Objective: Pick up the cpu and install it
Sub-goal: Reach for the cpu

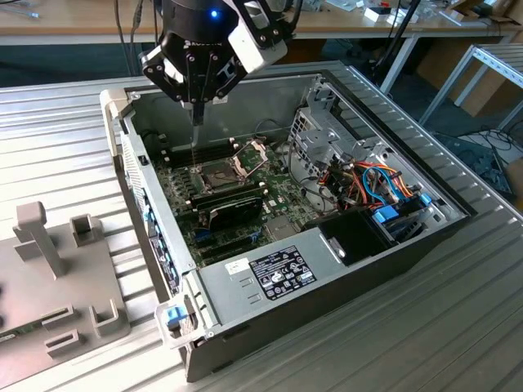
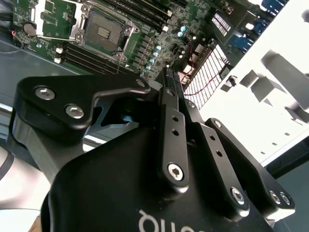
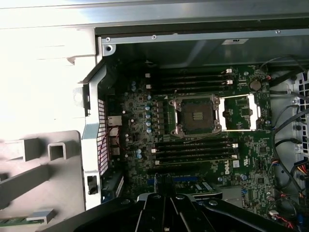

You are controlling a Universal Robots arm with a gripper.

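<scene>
Exterior view has the fingers [image 1: 195, 104] drawn together into one narrow tip, hanging over the open computer case [image 1: 343, 302]. Nothing is pinched between them, but I cannot tell where the cpu lies. At five o'clock from the tip sits one square socket [image 1: 214, 174], its dark bed uncovered, with its one hinged frame [image 1: 251, 155] tilted up at two o'clock of it. Two banks of long black memory slots [image 1: 229, 198] flank the socket, at eleven and five o'clock. Orange and blue cables [image 1: 372, 184] bunch at three o'clock in the case. One labelled silver power supply [image 1: 270, 269] fills five o'clock. One grey holder block [image 1: 57, 269] stands at eight o'clock on the ribbed metal table [image 1: 425, 343]. A wooden table [image 1: 82, 28] runs along twelve o'clock behind.
</scene>
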